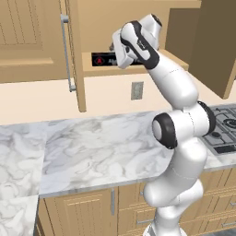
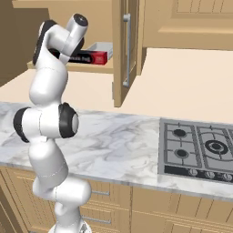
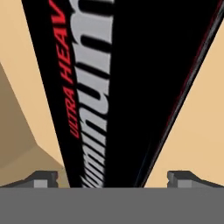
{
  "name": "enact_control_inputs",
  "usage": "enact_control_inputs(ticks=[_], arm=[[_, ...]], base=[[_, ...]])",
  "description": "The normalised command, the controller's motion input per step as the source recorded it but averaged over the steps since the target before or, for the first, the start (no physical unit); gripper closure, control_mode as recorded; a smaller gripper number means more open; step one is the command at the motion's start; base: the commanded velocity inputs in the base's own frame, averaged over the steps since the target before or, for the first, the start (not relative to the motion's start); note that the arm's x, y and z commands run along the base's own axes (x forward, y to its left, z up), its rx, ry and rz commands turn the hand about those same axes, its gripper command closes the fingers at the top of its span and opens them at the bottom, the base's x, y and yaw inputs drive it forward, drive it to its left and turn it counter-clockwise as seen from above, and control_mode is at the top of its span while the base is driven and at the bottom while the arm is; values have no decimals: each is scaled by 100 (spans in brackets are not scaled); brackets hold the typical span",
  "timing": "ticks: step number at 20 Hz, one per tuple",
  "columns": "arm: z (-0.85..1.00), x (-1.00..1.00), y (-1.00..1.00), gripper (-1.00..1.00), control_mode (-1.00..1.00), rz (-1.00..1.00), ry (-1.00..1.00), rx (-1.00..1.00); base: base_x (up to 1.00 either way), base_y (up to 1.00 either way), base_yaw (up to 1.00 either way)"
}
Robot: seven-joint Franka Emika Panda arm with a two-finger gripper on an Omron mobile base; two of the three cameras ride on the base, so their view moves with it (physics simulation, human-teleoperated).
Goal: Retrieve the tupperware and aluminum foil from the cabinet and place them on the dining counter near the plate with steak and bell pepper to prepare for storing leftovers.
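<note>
The aluminum foil (image 3: 118, 87), a black box with red and white lettering, lies on the lower shelf of the open cabinet (image 1: 76, 55) and shows as a dark box (image 1: 102, 59) with a red end (image 2: 93, 58). My gripper (image 3: 113, 179) is open right over it. One fingertip (image 3: 43, 178) stands to each side of the box, with gaps between. The hand (image 1: 123, 50) reaches into the cabinet from the front. Behind the foil sits the pale tupperware (image 2: 103, 45), partly hidden.
The cabinet's doors (image 2: 122, 50) stand open on both sides of the arm, with a silver bar handle (image 1: 67, 50). Below lie the marble counter (image 1: 92, 147) and the gas hob (image 2: 200, 150). A wall outlet (image 1: 137, 90) is under the shelf.
</note>
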Motion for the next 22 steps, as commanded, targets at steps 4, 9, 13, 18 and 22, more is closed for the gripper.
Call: enact_control_inputs(ticks=[4, 9, 13, 18, 22], arm=[[0, 23, 0, -100, -100, 0, 2, 0], [-8, 13, 0, -100, -100, 0, 7, 0], [-24, 0, 0, -100, -100, 0, 14, 0], [-47, 0, 0, -100, -100, 0, 13, 0], [-69, 0, 0, -100, -100, 0, 8, 0]], base=[[0, 0, 0], [0, 0, 0], [0, 0, 0], [0, 0, 0], [0, 0, 0]])
